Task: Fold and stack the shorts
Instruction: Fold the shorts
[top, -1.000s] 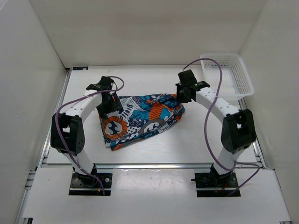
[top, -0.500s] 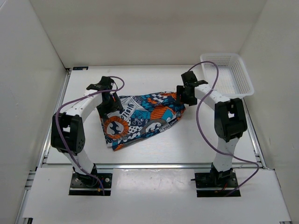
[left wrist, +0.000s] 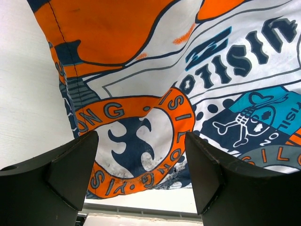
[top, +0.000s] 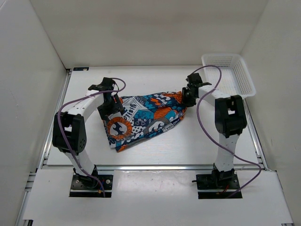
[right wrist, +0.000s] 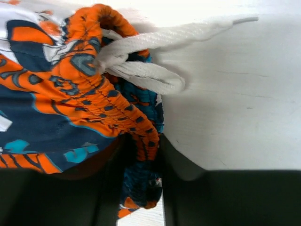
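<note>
The shorts [top: 143, 117], printed in orange, turquoise, navy and white, lie folded and flat in the middle of the table. My left gripper [top: 111, 106] hovers over their left end, open, with the orange ring print [left wrist: 141, 136] showing between its wide-apart fingers [left wrist: 70, 169]. At the right end, my right gripper [top: 187, 98] is shut on the gathered orange waistband [right wrist: 141, 141]. The fabric fills the narrow gap between the jaws. The white drawstring [right wrist: 155, 42] loops out onto the table just beyond the waistband.
A white mesh basket [top: 235, 75] stands at the back right corner, close behind the right arm. White walls enclose the table on the left, back and right. The right arm's purple cable [top: 202, 108] hangs in a loop beside it.
The right gripper opened and then closed on the waistband at the shorts' right end. The right arm's elbow swung in and stands more upright. The left arm barely moved.
</note>
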Robot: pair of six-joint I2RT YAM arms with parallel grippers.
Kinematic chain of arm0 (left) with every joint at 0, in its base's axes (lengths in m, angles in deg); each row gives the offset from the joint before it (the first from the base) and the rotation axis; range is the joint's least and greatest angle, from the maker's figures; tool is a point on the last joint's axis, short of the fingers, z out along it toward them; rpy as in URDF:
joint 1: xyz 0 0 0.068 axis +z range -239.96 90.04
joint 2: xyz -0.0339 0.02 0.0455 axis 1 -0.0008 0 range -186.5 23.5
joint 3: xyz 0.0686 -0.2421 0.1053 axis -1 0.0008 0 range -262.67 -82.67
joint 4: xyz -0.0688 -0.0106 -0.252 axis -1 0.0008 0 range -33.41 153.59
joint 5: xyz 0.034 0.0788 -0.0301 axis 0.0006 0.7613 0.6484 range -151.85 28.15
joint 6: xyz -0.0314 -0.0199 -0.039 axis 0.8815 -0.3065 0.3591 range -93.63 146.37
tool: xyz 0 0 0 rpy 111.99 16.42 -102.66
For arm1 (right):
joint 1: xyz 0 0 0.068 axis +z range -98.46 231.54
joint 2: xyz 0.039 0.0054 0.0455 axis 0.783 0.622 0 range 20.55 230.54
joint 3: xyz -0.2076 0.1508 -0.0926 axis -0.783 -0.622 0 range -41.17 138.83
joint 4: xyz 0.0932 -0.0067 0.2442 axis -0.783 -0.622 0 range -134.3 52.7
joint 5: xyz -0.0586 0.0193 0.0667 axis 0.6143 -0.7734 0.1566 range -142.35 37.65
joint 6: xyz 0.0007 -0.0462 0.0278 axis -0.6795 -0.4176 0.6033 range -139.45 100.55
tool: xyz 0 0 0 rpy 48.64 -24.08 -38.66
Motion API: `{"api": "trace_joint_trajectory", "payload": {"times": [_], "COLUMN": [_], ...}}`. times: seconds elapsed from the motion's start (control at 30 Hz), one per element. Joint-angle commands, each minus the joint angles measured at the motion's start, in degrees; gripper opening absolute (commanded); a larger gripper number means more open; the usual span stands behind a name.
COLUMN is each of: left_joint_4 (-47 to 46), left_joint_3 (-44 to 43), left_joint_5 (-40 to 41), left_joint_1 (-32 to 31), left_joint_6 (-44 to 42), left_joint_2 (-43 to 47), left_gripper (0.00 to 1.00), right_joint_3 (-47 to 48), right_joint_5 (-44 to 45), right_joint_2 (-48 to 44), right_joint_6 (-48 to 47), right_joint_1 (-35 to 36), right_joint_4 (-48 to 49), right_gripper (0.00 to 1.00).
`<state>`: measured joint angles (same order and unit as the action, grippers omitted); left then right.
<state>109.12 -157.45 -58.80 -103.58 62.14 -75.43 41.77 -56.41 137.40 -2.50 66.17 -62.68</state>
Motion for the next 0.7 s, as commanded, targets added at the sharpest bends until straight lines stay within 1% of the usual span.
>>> {"api": "trace_joint_trajectory", "payload": {"times": [0.0, 0.03, 0.13, 0.17, 0.27, 0.4, 0.43, 0.57, 0.67], "left_joint_4": [0.2, 0.2, 0.7, 0.7, 0.7, 0.7, 0.7, 0.1, -0.4], "left_joint_3": [-2.4, -2.4, -2.4, -2.4, -2.4, -1.8, -1.8, 0.0, 0.5], "left_joint_5": [0.8, 0.8, 0.8, 1.4, 1.4, 0.3, 0.3, -2.3, -2.9], "left_joint_1": [-0.2, -0.2, -0.2, -0.2, -0.2, 1.1, 1.8, 3.0, 4.0], "left_joint_6": [-0.6, -0.6, -0.6, -0.6, -0.6, 0.0, 0.0, 0.0, -0.6], "left_joint_2": [0.9, 0.9, 0.9, 0.9, 0.9, 1.5, 1.5, 3.6, 4.1], "left_gripper": [0.85, 0.85, 0.85, 0.85, 0.85, 0.85, 0.85, 0.85, 0.86], "right_joint_3": [-0.4, -0.4, -0.4, -0.4, -1.0, -0.5, -0.5, -0.5, 0.6], "right_joint_5": [-1.7, -0.9, 0.4, 0.4, 3.0, 8.0, 10.9, 17.0, 19.5], "right_joint_2": [1.6, 1.6, 0.4, -0.3, -4.7, -11.8, -13.0, -19.5, -23.2], "right_joint_6": [-0.1, 0.4, 1.0, 1.6, 2.1, 2.1, 1.4, 0.1, -0.5], "right_joint_1": [0.2, 0.2, 0.2, 0.2, 0.2, 2.3, 2.3, 3.6, 4.9], "right_joint_4": [1.3, 1.3, 1.3, 1.3, 0.8, -4.0, -5.9, -9.8, -11.7], "right_gripper": [0.3, 0.2, 0.08, 0.0, 0.0, 0.0, 0.0, 0.0, 0.0]}}
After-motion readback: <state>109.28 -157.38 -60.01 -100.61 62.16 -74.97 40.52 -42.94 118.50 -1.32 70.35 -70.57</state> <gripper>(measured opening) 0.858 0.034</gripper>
